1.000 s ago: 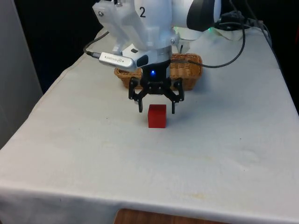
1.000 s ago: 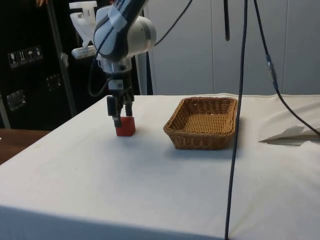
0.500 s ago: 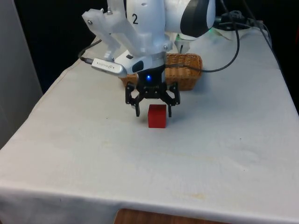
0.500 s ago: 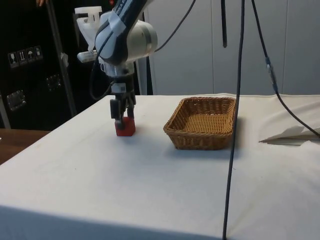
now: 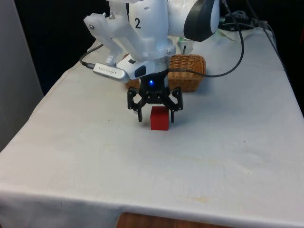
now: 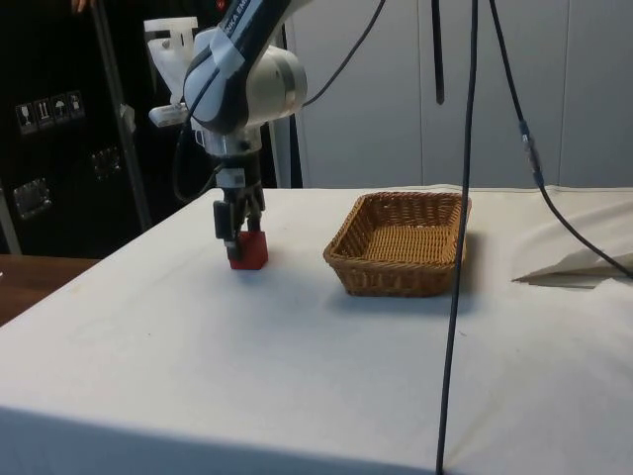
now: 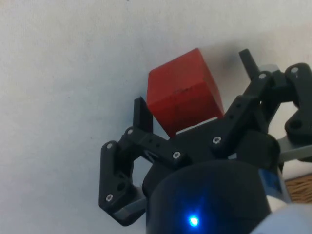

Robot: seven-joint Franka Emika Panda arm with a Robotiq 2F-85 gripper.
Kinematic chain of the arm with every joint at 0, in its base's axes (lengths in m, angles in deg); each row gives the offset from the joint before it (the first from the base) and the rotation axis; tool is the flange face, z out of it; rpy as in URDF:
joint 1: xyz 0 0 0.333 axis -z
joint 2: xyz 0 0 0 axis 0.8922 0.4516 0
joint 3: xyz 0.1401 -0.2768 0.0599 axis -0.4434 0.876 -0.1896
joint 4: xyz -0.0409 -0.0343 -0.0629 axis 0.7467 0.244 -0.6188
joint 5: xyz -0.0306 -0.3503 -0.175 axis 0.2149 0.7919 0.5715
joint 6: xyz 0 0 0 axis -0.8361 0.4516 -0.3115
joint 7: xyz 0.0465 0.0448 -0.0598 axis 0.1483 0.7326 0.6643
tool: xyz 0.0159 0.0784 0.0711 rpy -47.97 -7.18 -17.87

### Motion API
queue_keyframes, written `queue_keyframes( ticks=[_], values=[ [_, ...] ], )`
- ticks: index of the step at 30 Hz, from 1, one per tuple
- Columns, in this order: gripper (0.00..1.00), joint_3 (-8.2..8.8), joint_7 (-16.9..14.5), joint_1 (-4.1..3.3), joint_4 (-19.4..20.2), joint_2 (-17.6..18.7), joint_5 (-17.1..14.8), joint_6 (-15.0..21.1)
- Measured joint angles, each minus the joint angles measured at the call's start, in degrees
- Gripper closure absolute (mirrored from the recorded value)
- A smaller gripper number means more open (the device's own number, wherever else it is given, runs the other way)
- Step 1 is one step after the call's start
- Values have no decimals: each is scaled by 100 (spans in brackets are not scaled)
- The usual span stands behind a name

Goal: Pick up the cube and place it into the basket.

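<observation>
Small solid red cube [image 5: 160,118] resting flat on the white tablecloth [image 5: 228,156], no long axis; black two-finger gripper [image 5: 155,115] straddles it, fingers spread wide, not clamped.

Even, bright light; soft shadows

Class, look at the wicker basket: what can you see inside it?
In the side view the basket shows nothing but its own woven floor. The near wall hides the floor just behind it. The red cube sits outside on the white cloth, between the open gripper's fingers.
</observation>
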Motion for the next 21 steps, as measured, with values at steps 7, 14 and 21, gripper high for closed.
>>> queue_keyframes(
  ticks=[7,14,21],
  values=[
    [89,0,0,0,0,0,0,0],
    [98,0,0,0,0,0,0,0],
    [98,23,11,-6,11,-34,0,-17]
  ],
)
